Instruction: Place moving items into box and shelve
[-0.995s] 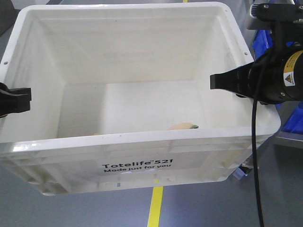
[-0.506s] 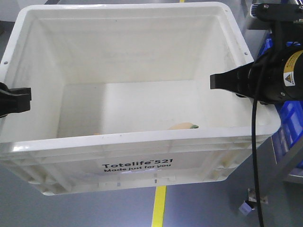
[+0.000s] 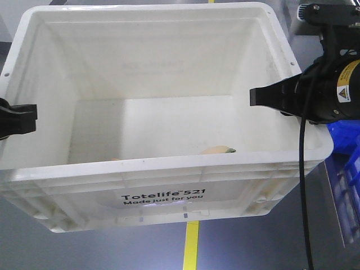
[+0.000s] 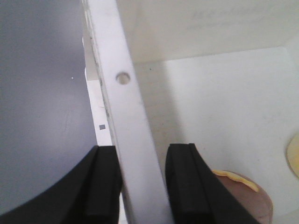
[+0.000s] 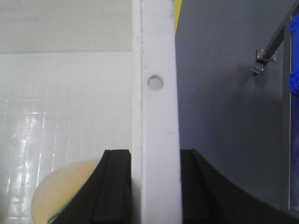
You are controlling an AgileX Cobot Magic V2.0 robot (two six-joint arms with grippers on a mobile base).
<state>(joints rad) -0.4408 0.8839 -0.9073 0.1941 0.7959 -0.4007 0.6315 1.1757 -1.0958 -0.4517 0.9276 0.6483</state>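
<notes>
The white box (image 3: 169,164), printed "Totelife 521", hangs above the grey floor between my two arms. My left gripper (image 3: 19,118) is shut on its left rim (image 4: 126,112), one finger outside the wall and one inside (image 4: 142,184). My right gripper (image 3: 270,97) is shut on the right rim (image 5: 156,116) in the same way (image 5: 154,186). On the box floor lies the pale yellow-tan item with a green edge (image 3: 216,150) (image 5: 65,186), close to the right wall. The greyish-pink item (image 4: 243,198) lies near the left wall, mostly hidden in the front view.
Blue plastic bins (image 3: 343,146) sit on a metal shelf frame (image 5: 280,37) to the right of the box. A yellow floor line (image 3: 191,253) runs under the box on the grey floor.
The box and both grippers keep their places in the view. The blue bins, shelf frame and yellow line have slid to the right behind them.
</notes>
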